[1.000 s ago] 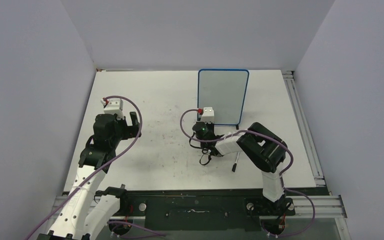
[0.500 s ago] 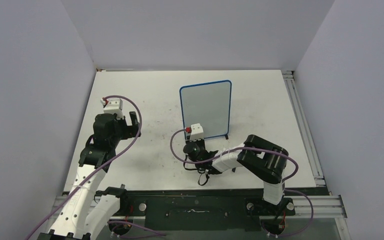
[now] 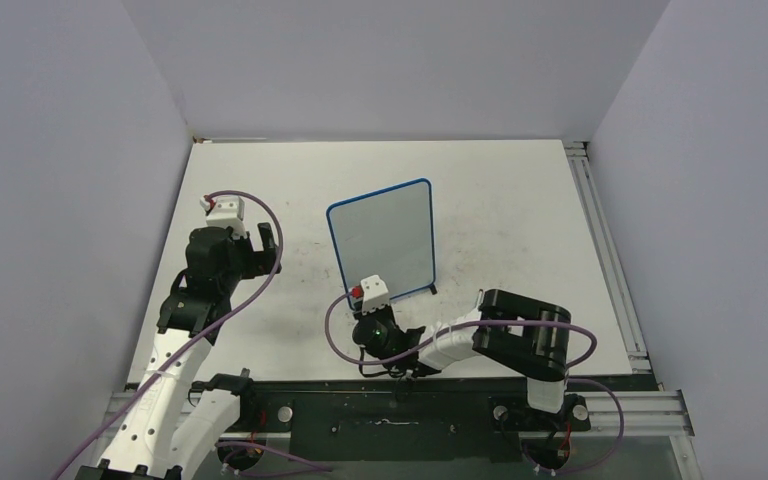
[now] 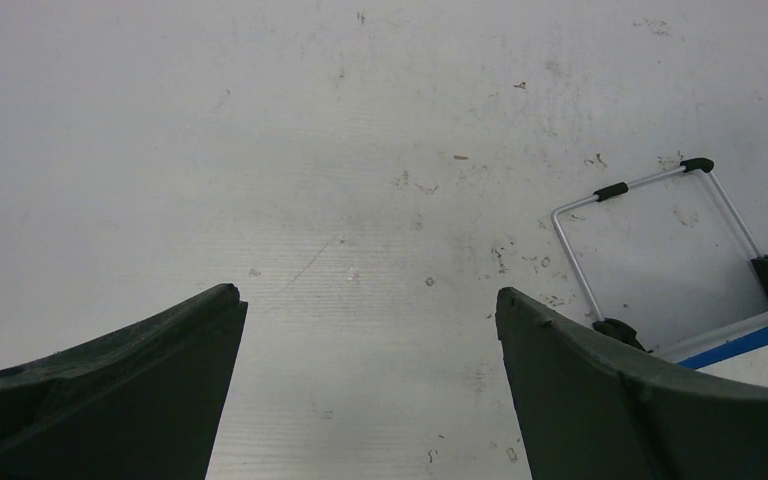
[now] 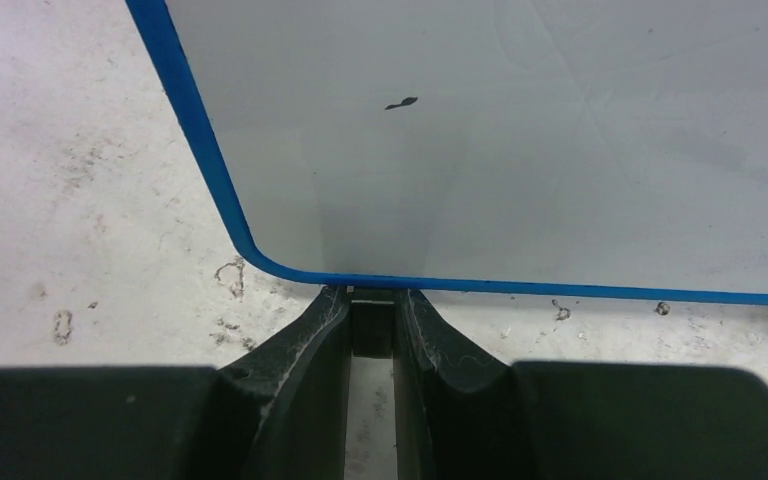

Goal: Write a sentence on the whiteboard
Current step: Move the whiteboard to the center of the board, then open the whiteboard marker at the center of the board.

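R end effector (image 5: pixel 372 318) is pinched narrow on the bottom edge of the whiteboard (image 3: pixel 382 238), which stands mid desk (image 3: pixel 530 200), blank but for a tiny black mark (image 5: pixel 401 102). Pull slow & low so it won't tip. L end effector (image 4: pixel 365 300) gapes wide, holds nothing, well apart. Room left & back; front edge near.

White table (image 3: pixel 520 200), scuffed with dark smudges and specks, edged by an aluminium rail (image 3: pixel 605 240) along the 3 o'clock side. Bears a blue-framed whiteboard (image 3: pixel 380 245) near the middle, propped upright on a wire stand (image 4: pixel 650 190) with black feet, blank but for one small black mark (image 5: pixel 400 103).
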